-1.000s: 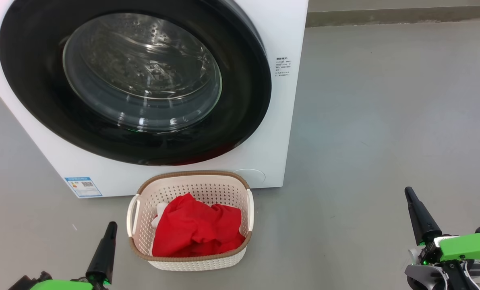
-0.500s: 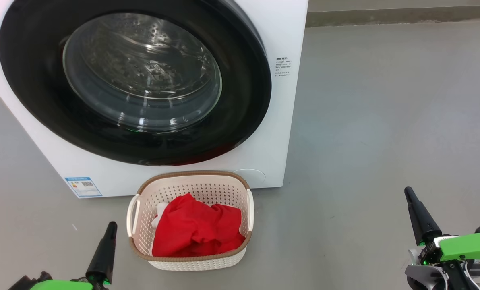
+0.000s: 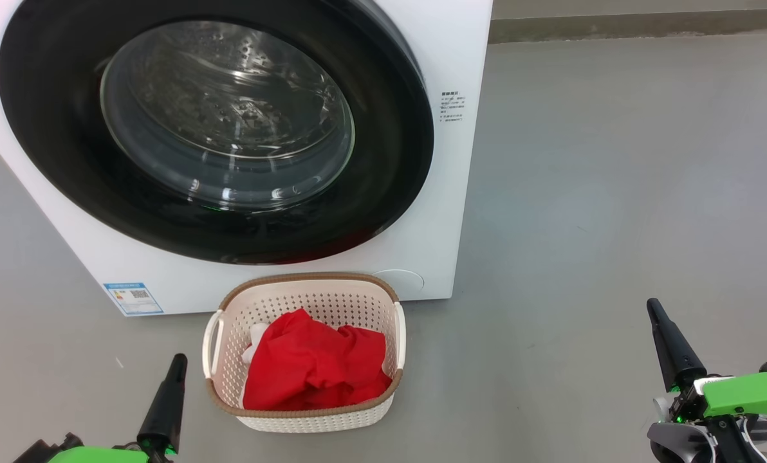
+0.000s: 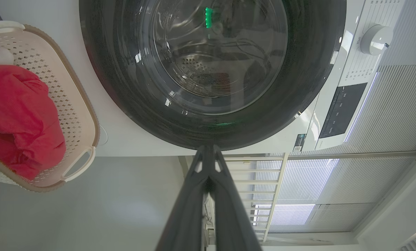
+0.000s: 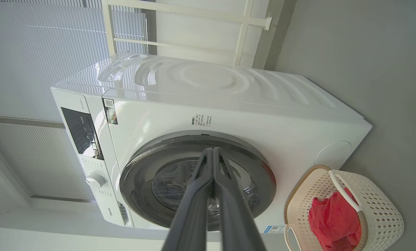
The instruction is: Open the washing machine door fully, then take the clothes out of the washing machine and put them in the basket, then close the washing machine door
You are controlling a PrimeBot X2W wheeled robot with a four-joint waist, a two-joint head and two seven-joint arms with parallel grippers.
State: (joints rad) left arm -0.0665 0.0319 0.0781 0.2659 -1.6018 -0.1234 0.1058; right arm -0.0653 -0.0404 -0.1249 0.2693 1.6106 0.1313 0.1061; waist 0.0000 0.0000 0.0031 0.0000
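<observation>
Head view, left to right:

- Left gripper (image 3: 178,361) at 7 o'clock of the frame, fingers pressed together, nothing held. Tip sits just beside the basket's left handle (image 3: 211,344), not touching; bare floor (image 3: 615,193) at its 9 o'clock.
- Blue label (image 3: 132,298) at the lower left corner of the washing machine (image 3: 461,51), right above the floor edge.
- Washing machine door (image 3: 226,116) lies flush on the machine front. Its black ring runs close to the cabinet's right edge; steel drum visible through the glass, no red seen in there.
- Basket (image 3: 306,278) on the floor at 6 o'clock of the door. Far rim just beside the machine's bottom edge; can't tell if it touches. A round cover (image 3: 399,281) sits at 1 o'clock of the basket.
- Clothes (image 3: 313,366) red, heaped in the basket, below the rim on the far side and reaching the near rim. White cloth piece (image 3: 255,334) at their 10 o'clock, against the left wall.
- Past the machine's right edge: open grey floor from 1 to 4 o'clock, up to a skirting strip (image 3: 641,26) at 1 o'clock.
- Right gripper (image 3: 654,310) at 4 o'clock, fingers pressed together, nothing held, well apart from basket and machine, free floor all round.

Both wrist views show 2 fingers meeting at the tip, aimed at the door.
</observation>
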